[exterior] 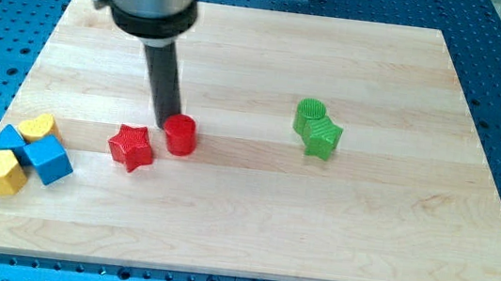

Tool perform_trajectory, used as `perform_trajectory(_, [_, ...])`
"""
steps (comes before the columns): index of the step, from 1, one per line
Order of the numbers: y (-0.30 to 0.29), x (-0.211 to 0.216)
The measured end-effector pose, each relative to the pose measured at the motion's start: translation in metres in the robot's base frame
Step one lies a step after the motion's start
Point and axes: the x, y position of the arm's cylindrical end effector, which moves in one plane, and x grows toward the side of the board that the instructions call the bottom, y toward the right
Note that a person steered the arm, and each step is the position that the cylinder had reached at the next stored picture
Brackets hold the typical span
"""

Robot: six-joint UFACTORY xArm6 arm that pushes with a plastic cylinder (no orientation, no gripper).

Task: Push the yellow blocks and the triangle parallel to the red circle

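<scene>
A red circle block stands left of the board's middle, with a red star block close on its left. My tip is down just at the red circle's upper left edge. At the view's far left lies a cluster: a yellow heart-like block, a blue triangle block partly hidden behind it, a blue cube and a yellow hexagon-like block. The cluster is well left of my tip.
A green circle block and a green star block touch each other right of the middle. The wooden board lies on a blue mat; its left edge is near the cluster.
</scene>
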Motion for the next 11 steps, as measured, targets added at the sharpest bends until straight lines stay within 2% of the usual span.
perform_trajectory(1, [-0.057, 0.057])
perform_trajectory(2, [-0.088, 0.092])
perform_trajectory(3, [-0.046, 0.107])
perform_trajectory(4, [-0.055, 0.142])
perform_trajectory(5, [-0.104, 0.165])
perform_trajectory(6, [-0.204, 0.160])
perform_trajectory(7, [-0.210, 0.153])
perform_trajectory(10, [-0.195, 0.055])
perform_trajectory(11, [-0.185, 0.048])
